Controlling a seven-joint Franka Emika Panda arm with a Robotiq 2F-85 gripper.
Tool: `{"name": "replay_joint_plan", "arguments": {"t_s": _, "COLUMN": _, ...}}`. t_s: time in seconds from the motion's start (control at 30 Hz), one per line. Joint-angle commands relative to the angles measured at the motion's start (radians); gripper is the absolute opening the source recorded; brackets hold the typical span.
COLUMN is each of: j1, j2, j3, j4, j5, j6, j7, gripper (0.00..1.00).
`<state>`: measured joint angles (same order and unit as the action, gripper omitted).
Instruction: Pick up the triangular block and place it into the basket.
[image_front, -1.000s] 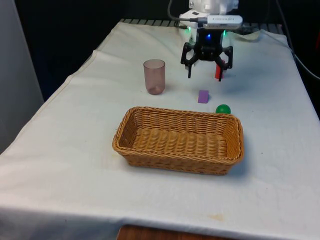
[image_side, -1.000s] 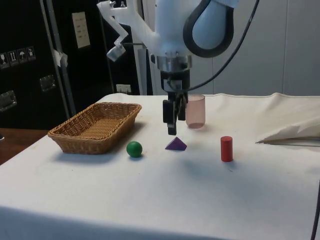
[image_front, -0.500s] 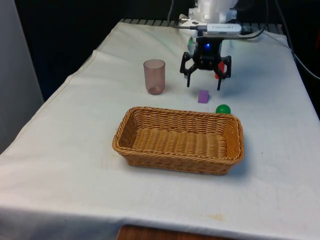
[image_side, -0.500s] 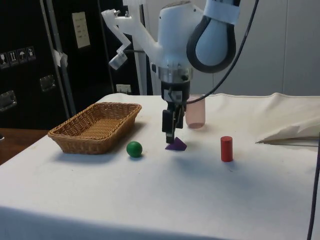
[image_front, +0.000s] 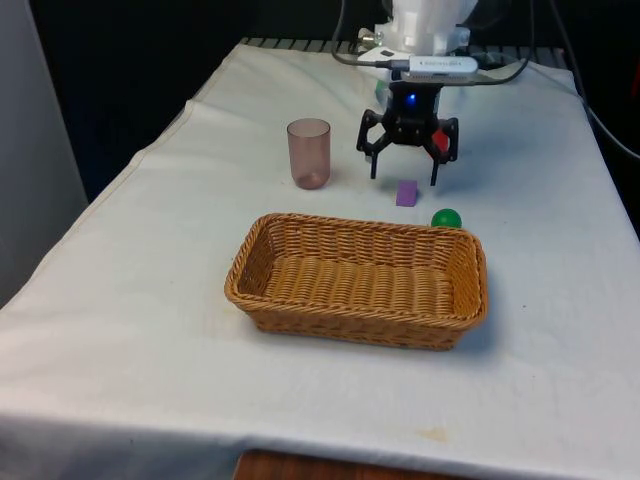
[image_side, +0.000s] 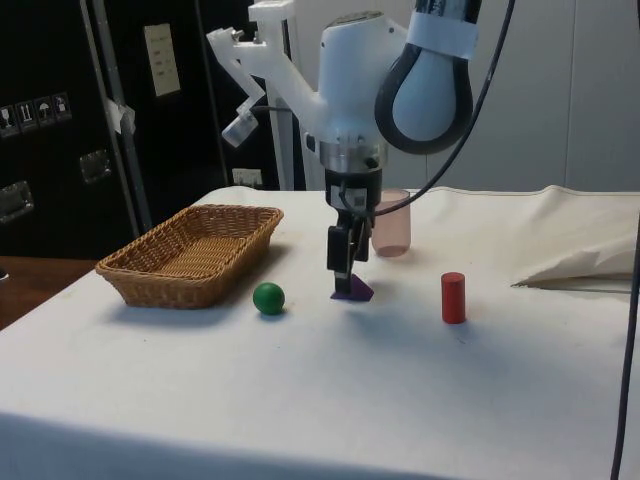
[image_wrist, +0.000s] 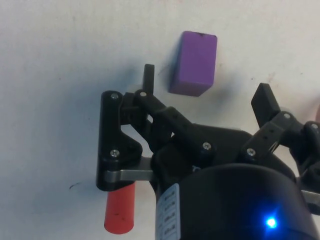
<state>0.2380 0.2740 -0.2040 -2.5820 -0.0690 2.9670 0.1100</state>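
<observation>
The purple triangular block (image_front: 406, 192) lies on the white cloth between the cup and the green ball; from the side it is a low wedge (image_side: 356, 291). My gripper (image_front: 404, 172) hangs open close above it, a little to the robot's side, holding nothing. In the side view my gripper (image_side: 342, 278) reaches down almost to the block's level and overlaps its edge. In the wrist view the block (image_wrist: 194, 62) sits just beyond my gripper (image_wrist: 206, 92), roughly centred between the spread fingertips (image_wrist: 148, 79). The wicker basket (image_front: 262, 300) stands nearer the camera, also visible as the basket (image_side: 140, 272).
A translucent pink cup (image_front: 309, 152) stands upright to the front view's left of the gripper. A green ball (image_front: 446, 217) rests by the basket's far corner. A red cylinder (image_side: 453, 297) stands upright behind the gripper, seen as the cylinder (image_wrist: 121, 210).
The gripper has come down and moved slightly toward the basket, nearing the purple block. Its fingers stay open. The objects have not moved.
</observation>
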Motion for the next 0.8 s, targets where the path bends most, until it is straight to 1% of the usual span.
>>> {"name": "replay_joint_plan", "arguments": {"t_s": 0.0, "j1": -0.008, "j2": 0.001, "j3": 0.010, "j4": -0.003, "j5": 0.009, "j6": 0.011, "j7": -0.009, "gripper": 1.00}}
{"name": "replay_joint_plan", "arguments": {"t_s": 0.1, "j1": -0.009, "j2": 0.004, "j3": 0.006, "j4": -0.003, "j5": 0.008, "j6": 0.012, "j7": -0.010, "gripper": 1.00}}
{"name": "replay_joint_plan", "arguments": {"t_s": 0.13, "j1": 0.000, "j2": 0.003, "j3": -0.004, "j4": 0.000, "j5": 0.000, "j6": 0.000, "j7": -0.002, "gripper": 1.00}}
{"name": "replay_joint_plan", "arguments": {"t_s": 0.17, "j1": -0.009, "j2": 0.006, "j3": 0.005, "j4": -0.002, "j5": 0.008, "j6": 0.013, "j7": -0.011, "gripper": 1.00}}
{"name": "replay_joint_plan", "arguments": {"t_s": 0.4, "j1": -0.011, "j2": 0.016, "j3": 0.002, "j4": 0.000, "j5": 0.009, "j6": 0.016, "j7": -0.012, "gripper": 1.00}}
{"name": "replay_joint_plan", "arguments": {"t_s": 0.43, "j1": -0.001, "j2": 0.017, "j3": -0.010, "j4": 0.002, "j5": 0.000, "j6": 0.001, "j7": -0.003, "gripper": 1.00}}
{"name": "replay_joint_plan", "arguments": {"t_s": 0.47, "j1": -0.012, "j2": 0.022, "j3": 0.004, "j4": 0.001, "j5": 0.011, "j6": 0.018, "j7": -0.013, "gripper": 1.00}}
{"name": "replay_joint_plan", "arguments": {"t_s": 0.53, "j1": -0.014, "j2": 0.026, "j3": 0.005, "j4": 0.002, "j5": 0.013, "j6": 0.019, "j7": -0.013, "gripper": 1.00}}
{"name": "replay_joint_plan", "arguments": {"t_s": 0.67, "j1": -0.014, "j2": 0.035, "j3": 0.000, "j4": 0.005, "j5": 0.011, "j6": 0.026, "j7": -0.013, "gripper": 1.00}}
{"name": "replay_joint_plan", "arguments": {"t_s": 0.7, "j1": -0.014, "j2": 0.036, "j3": -0.001, "j4": 0.005, "j5": 0.011, "j6": 0.027, "j7": -0.013, "gripper": 0.97}}
{"name": "replay_joint_plan", "arguments": {"t_s": 0.73, "j1": -0.002, "j2": 0.037, "j3": -0.016, "j4": 0.009, "j5": 0.000, "j6": 0.014, "j7": -0.003, "gripper": 0.93}}
{"name": "replay_joint_plan", "arguments": {"t_s": 0.77, "j1": -0.014, "j2": 0.037, "j3": -0.001, "j4": 0.006, "j5": 0.011, "j6": 0.028, "j7": -0.013, "gripper": 0.93}}
